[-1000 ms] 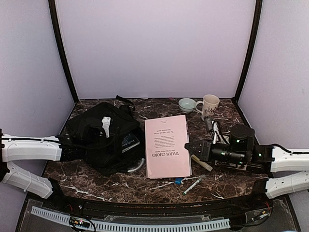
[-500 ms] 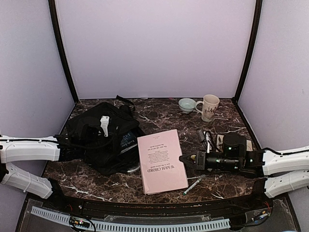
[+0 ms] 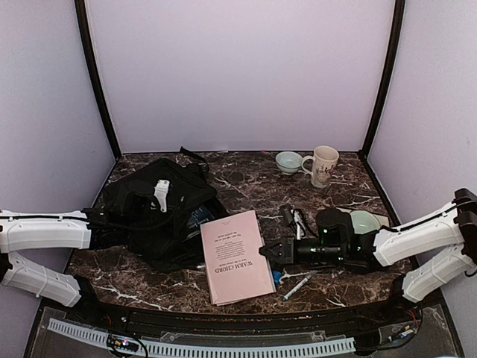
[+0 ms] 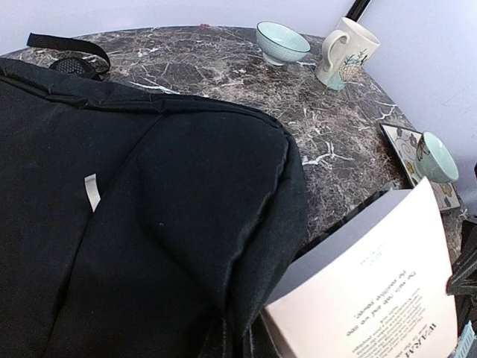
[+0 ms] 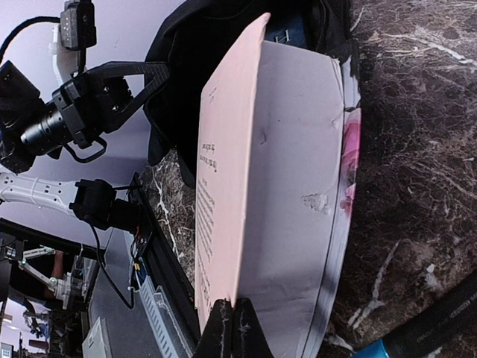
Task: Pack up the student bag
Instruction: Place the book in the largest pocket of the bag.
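Note:
The black student bag (image 3: 149,212) lies at the left of the table, its mouth facing right, with a blue book (image 3: 197,218) inside. My left gripper (image 3: 99,218) is at the edge of the bag's mouth. In the left wrist view black fabric (image 4: 149,224) hides its fingers, and a pinched fold runs down to them. My right gripper (image 3: 268,253) is shut on the right edge of a pink book (image 3: 237,256). In the right wrist view its fingertips (image 5: 223,328) clamp the book (image 5: 283,186), which is tilted, its far edge at the bag's mouth (image 5: 298,22).
A mug (image 3: 322,164) and a pale blue bowl (image 3: 288,161) stand at the back right. A teal cup (image 3: 365,221) sits on a coaster behind the right arm. A marker (image 3: 298,286), a small blue item (image 3: 276,277) and dark pens (image 3: 294,218) lie near the right gripper.
My right gripper has moved left with the pink book, which slid and turned toward the bag's mouth. The left arm and the bag have barely moved.

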